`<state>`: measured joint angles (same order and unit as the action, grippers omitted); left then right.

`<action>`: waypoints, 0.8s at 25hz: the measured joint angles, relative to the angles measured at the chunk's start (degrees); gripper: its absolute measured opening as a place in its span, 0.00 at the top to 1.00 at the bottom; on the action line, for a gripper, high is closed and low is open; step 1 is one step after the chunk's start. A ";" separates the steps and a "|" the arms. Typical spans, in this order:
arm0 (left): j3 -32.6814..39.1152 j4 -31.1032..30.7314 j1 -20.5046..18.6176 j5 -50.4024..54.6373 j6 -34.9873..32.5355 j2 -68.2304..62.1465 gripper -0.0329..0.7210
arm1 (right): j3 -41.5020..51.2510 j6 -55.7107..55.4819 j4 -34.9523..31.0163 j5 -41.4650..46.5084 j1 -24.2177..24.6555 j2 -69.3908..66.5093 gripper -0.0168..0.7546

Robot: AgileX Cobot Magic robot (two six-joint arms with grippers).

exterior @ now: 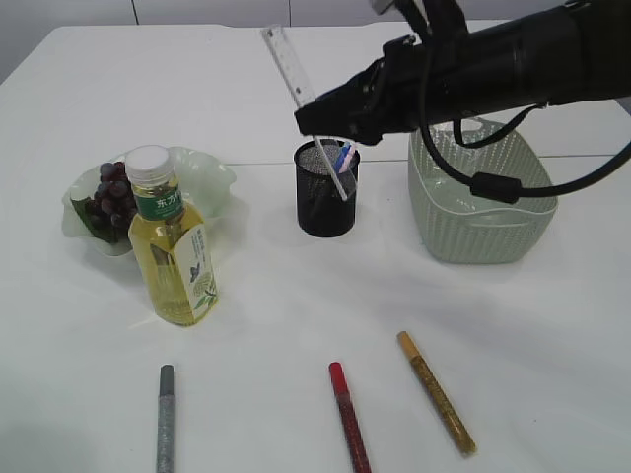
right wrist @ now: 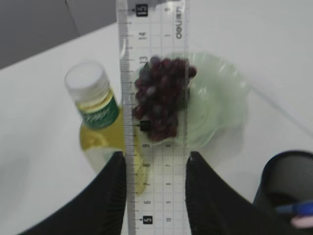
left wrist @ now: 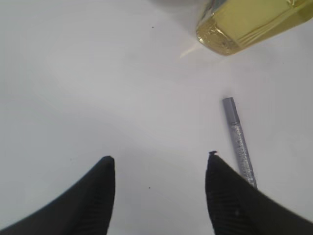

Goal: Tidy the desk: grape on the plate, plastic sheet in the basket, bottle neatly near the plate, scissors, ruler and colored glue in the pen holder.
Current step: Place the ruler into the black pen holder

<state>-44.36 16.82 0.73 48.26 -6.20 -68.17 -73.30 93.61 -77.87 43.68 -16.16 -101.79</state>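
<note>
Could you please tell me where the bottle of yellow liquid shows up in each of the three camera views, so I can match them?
Exterior view: the bottle stands upright at left, in front of the plate of grapes.
Left wrist view: only its base shows, at the top right edge.
Right wrist view: it stands at left, partly behind the clear ruler.
Shared landmark: the silver glue pen appears in the exterior and left wrist views.

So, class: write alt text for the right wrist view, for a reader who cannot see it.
A clear ruler stands gripped between the two black fingers of the right gripper. Seen through and beyond it are dark grapes on a pale green plate, with a bottle of yellow liquid at left and a black mesh pen holder at lower right.
</note>
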 joint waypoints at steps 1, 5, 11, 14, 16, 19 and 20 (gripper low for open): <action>0.00 -0.54 0.00 0.00 0.00 0.00 0.38 | 0.00 4.93 -5.15 -0.24 0.84 -0.41 0.64; 0.00 -2.01 0.00 0.47 0.00 0.00 0.38 | -0.77 20.96 -20.83 0.61 3.14 -4.60 0.64; 0.00 -2.13 0.00 1.16 0.00 0.00 0.38 | -8.44 25.21 -23.46 3.42 3.59 -15.17 0.64; 0.00 -2.44 0.00 1.29 0.00 0.00 0.38 | -14.84 25.35 -23.59 4.09 3.59 -19.76 0.64; 0.00 -2.96 0.00 1.29 0.00 0.00 0.38 | -18.71 25.35 -23.59 4.46 3.59 -22.52 0.64; 0.00 -3.73 0.00 1.65 0.00 0.00 0.38 | -23.77 25.35 -23.72 4.82 3.59 -26.38 0.64; 0.00 -4.00 0.00 1.68 0.00 0.00 0.38 | -25.15 25.35 -23.72 4.82 3.68 -27.54 0.64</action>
<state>-44.36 12.82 0.73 49.93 -6.20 -68.17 -98.45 118.96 -101.59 48.50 -12.48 -129.32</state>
